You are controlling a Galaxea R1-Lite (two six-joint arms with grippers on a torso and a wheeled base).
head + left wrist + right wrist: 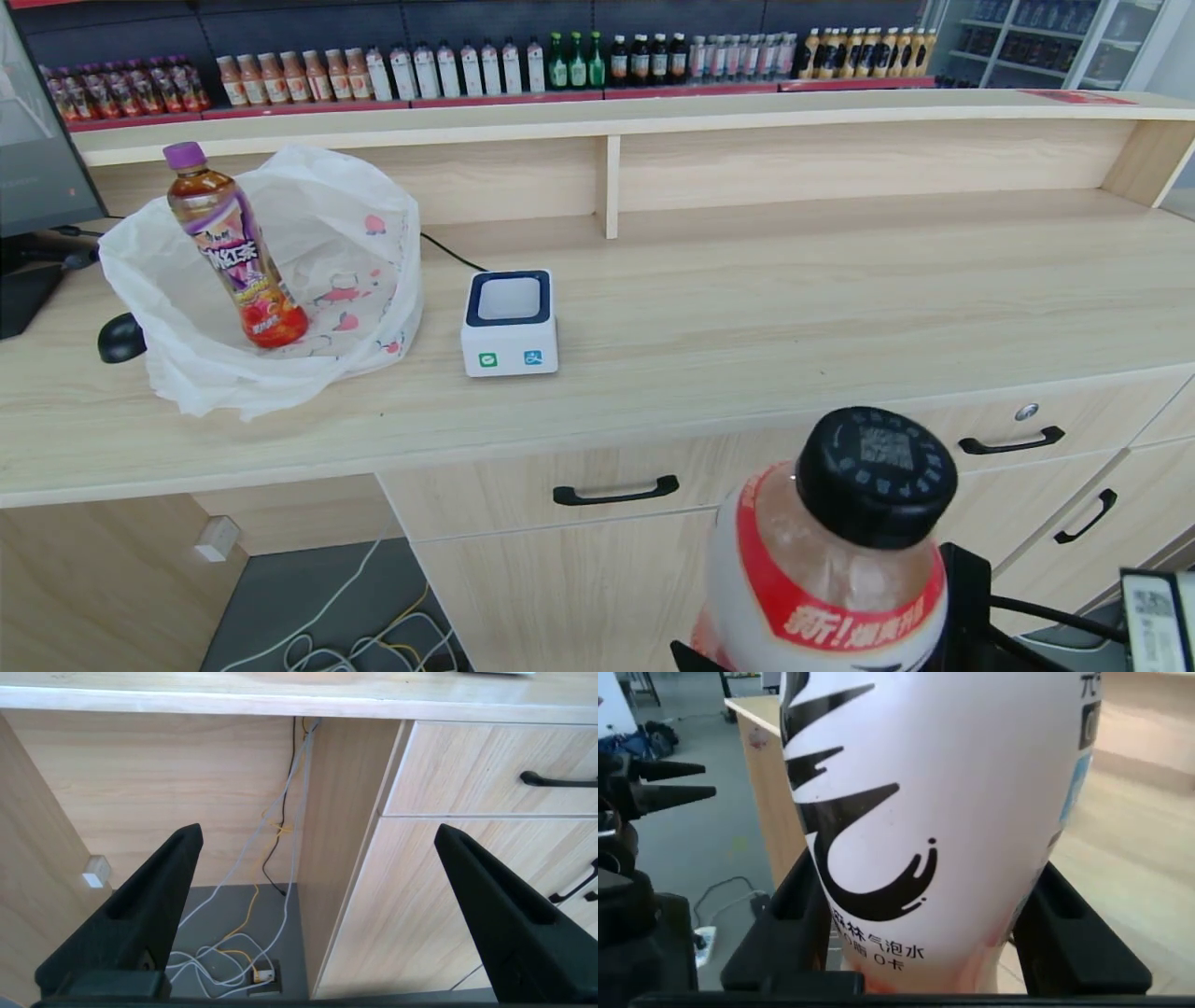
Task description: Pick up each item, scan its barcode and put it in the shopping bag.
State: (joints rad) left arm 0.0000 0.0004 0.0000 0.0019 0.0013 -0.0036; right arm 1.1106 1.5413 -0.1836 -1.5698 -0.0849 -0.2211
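Observation:
A white plastic shopping bag [364, 233] lies open on the left of the wooden counter [794, 308]. A tea bottle with a purple cap [233, 247] stands tilted inside it. To the bag's right sits the white scanner [509, 322] with a blue-rimmed top. In front of the counter, well above the level of its top, my right gripper [924, 952] is shut on a white-labelled bottle with a black cap [840, 551], held upright with its body [934, 812] between the jaws. My left gripper [318, 905] is open and holds nothing; it faces the cabinet front below the counter.
A black mouse [121, 338] and a monitor [37, 140] stand left of the bag. A raised ledge [607, 173] runs along the counter's back, with drink shelves [560, 61] behind. Drawers with black handles [616, 492] are under the counter, and cables [234, 943] lie on the floor.

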